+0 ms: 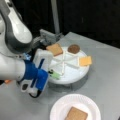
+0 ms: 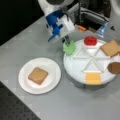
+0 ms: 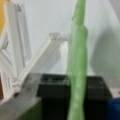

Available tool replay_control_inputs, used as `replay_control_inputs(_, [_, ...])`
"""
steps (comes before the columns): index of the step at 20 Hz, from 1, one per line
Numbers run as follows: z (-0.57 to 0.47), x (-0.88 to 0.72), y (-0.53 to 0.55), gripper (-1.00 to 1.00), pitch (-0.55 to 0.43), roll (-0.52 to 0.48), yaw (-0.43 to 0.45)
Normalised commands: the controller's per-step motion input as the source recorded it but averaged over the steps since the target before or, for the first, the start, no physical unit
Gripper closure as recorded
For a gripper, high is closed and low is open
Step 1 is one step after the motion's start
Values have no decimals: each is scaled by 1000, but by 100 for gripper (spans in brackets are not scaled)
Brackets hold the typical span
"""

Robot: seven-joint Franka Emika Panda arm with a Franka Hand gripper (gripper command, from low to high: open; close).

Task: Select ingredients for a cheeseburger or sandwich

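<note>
Gripper clamped on the lettuce, holding it edge-on at the rim of the white divided tray; wrist view shows the lettuce upright between the fingers. On the tray: tomato, bread slice, patty, cheese. Paper plate, just beside the tray at a front view's left, carries one bread slice.

Probably a lab: grey table, black backdrop, perforated board.
</note>
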Motion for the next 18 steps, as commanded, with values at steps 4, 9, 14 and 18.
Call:
replay_control_inputs(4, [324, 390, -353, 100, 76, -44, 284])
replay_control_inputs(9, [216, 456, -411, 100, 114, -26, 363])
replay_control_inputs(14, [121, 628, -513, 100, 110, -45, 466])
replay_control_inputs(18, [3, 609, -554, 100, 130, -34, 410])
